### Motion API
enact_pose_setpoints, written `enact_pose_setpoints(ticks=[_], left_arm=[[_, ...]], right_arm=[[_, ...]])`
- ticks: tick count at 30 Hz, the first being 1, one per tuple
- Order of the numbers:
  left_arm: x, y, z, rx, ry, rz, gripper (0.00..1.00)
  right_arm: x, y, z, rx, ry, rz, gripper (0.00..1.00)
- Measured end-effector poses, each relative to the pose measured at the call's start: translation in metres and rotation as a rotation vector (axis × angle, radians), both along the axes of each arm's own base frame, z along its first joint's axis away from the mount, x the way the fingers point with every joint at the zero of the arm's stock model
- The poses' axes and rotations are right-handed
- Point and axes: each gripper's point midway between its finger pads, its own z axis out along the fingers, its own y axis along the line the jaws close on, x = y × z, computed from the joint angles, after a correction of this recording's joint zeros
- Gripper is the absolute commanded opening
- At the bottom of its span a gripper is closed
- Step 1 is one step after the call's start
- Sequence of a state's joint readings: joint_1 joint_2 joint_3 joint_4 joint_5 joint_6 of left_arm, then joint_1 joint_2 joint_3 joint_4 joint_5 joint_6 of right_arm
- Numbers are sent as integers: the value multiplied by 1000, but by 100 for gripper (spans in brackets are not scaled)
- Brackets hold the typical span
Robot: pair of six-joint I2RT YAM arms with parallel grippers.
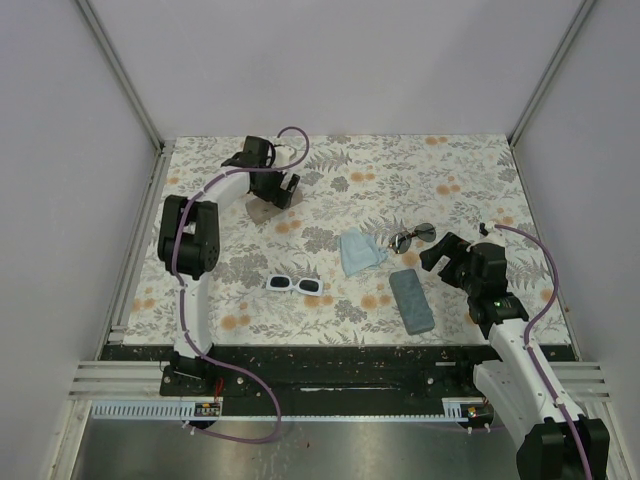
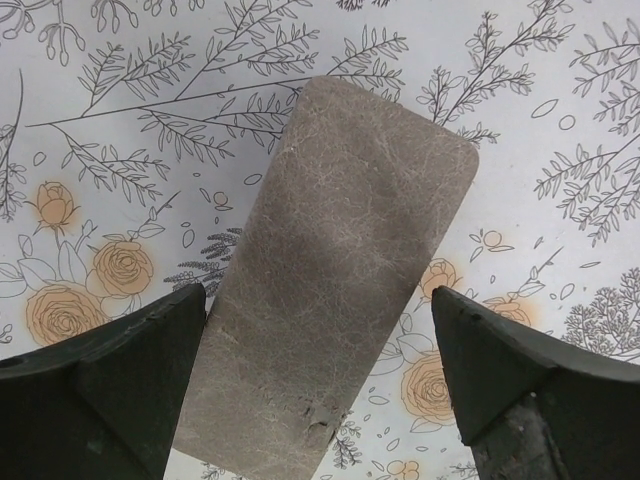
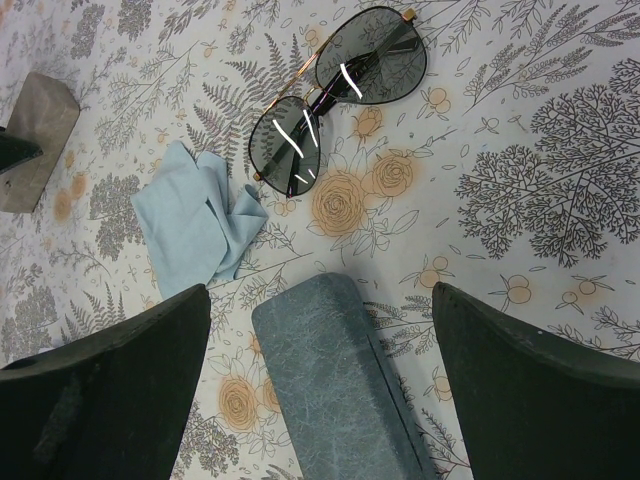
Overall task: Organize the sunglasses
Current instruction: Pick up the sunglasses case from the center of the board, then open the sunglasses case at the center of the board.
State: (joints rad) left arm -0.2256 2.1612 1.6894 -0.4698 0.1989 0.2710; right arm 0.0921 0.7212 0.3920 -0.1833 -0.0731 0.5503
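Hovering left jaws: apart, one on each side of the oblong tan hard case [image 2: 340,280], gripping nothing; the spread looks set to straddle the case's width.
Tan case position: flat on the floral-printed surface [image 1: 450,170], toward the far left corner; shut, so contents not visible.
Poise of right jaws: apart and empty, above the oblong blue-grey hard case [image 3: 335,380], not touching it.
Blue-grey case position: flat, toward the near edge, right of centre; shut, so contents cannot be told.
Pair one: thin dark wire-frame sunglasses [image 3: 340,95], on the bare surface near the blue-grey case, on its far side, toward the right edge; in no container.
Pair two: chunky white plastic-frame sunglasses [image 1: 294,286], close to the near edge, left of centre, well apart from both cases; in no container.
Pouch: soft light-blue cloth pouch [image 3: 195,225], crumpled, between the two pairs; cannot tell whether it holds anything.
Judgement: each arm seems lined up on a case because a case must open before a pair goes in; nothing stowed yet.
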Motion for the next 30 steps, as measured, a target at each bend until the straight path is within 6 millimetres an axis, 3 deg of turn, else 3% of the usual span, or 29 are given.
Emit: enact_pose_setpoints(ticks=[3, 8, 11, 14, 19, 24, 27, 30], left_arm=[[2, 1, -6, 12, 11, -1, 93], [4, 3, -11, 30, 24, -6, 59], [5, 3, -9, 30, 23, -6, 49], [3, 2, -9, 23, 30, 0, 44], [-7, -7, 0, -42, 67, 15, 43], [-28, -31, 38, -239, 100, 83, 36], [-46, -53, 72, -388, 110, 114, 29], [-70, -79, 104, -540, 127, 110, 29]], right_arm=[[0, 0, 0, 0, 0, 0, 99], [0, 0, 0, 0, -1, 0, 99], [0, 0, 0, 0, -1, 0, 99], [0, 0, 0, 0, -1, 0, 100], [0, 0, 0, 0, 0, 0, 100], [1, 4, 0, 11, 1, 22, 99], [2, 14, -3, 39, 17, 70, 99], [4, 28, -4, 82, 59, 139, 99]])
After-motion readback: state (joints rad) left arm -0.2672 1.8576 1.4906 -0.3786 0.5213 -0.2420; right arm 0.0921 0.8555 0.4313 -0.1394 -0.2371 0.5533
